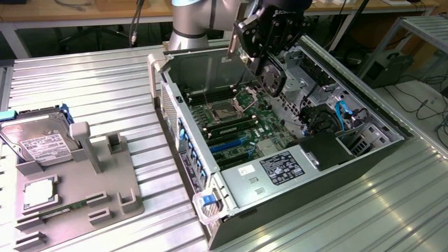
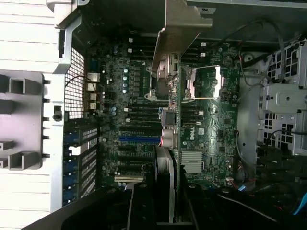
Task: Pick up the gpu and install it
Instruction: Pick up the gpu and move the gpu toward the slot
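The pick-up is done: in the upper middle of the exterior view the gripper (image 1: 265, 59) is clamped on the gpu (image 1: 272, 81). The card hangs on edge above the open computer case (image 1: 301, 220), apparently clear of the motherboard (image 1: 231, 123). Installing is left: the card sits in no slot, and the blue slot (image 1: 225, 144) at centre frame lies bare.

Ribbed metal tabletop (image 1: 91, 79), wooden workbench (image 1: 70, 10) behind, loose cables (image 1: 428, 105) on pale floor (image 1: 406, 94) at exterior view's right.
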Robot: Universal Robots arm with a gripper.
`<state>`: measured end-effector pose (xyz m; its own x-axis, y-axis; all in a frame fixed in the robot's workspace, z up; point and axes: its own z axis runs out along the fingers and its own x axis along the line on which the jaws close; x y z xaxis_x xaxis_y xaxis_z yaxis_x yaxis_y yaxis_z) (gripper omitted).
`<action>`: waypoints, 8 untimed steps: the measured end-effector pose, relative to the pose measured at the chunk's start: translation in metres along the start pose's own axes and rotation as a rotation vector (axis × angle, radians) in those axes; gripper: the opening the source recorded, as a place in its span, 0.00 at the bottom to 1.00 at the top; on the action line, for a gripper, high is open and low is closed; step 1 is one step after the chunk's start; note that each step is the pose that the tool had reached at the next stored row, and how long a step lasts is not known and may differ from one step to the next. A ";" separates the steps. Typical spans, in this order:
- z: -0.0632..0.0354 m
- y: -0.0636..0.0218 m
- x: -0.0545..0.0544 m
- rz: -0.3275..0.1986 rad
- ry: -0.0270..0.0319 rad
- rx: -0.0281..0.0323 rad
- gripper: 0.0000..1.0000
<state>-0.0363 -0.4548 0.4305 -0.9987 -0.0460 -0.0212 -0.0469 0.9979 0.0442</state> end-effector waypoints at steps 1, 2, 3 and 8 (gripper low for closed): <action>0.0001 -0.0001 -0.003 0.000 0.0000 0.0000 0.28; 0.0002 -0.0002 -0.005 0.000 0.0000 0.0000 0.28; 0.0002 -0.0003 -0.008 0.000 0.0000 0.0001 0.28; 0.0004 -0.0005 -0.011 0.000 0.0001 0.0001 0.28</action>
<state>-0.0251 -0.4548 0.4303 -0.9987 -0.0460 -0.0212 -0.0469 0.9979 0.0441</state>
